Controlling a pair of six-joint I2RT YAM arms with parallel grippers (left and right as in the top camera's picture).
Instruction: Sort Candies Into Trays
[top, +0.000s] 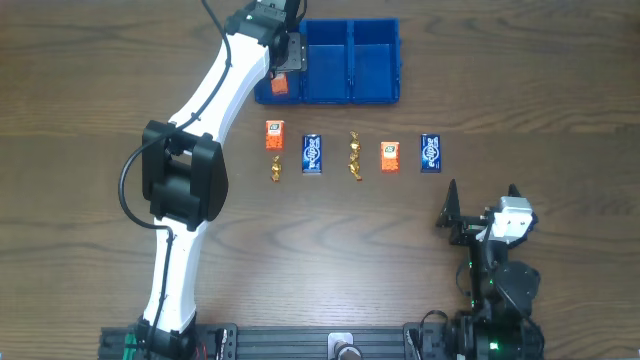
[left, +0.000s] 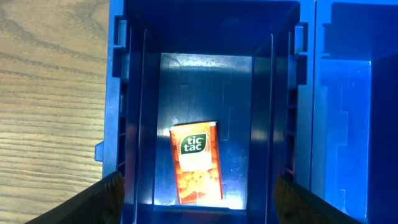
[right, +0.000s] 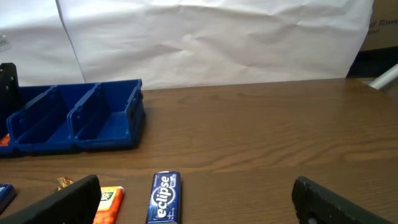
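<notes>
A blue three-compartment tray (top: 372, 70) stands at the table's far side. One orange candy box (top: 280, 85) (left: 198, 162) lies flat on the floor of its leftmost compartment (left: 143, 112). My left gripper (top: 289, 52) (left: 202, 211) hovers directly over that box, open, holding nothing. On the table in a row lie an orange box (top: 274, 134), a blue pack (top: 312, 153), gold-wrapped candies (top: 277, 170) (top: 354, 157), another orange box (top: 389, 156) (right: 109, 199) and a second blue pack (top: 431, 152) (right: 164, 196). My right gripper (top: 480, 205) (right: 199, 211) rests open near its base, short of the row.
The tray's middle and right compartments (right: 102, 121) look bare inside. A white sheet (right: 211, 37) hangs behind the table's far edge. Bare wood spreads left of the left arm and between the candy row and the arm bases.
</notes>
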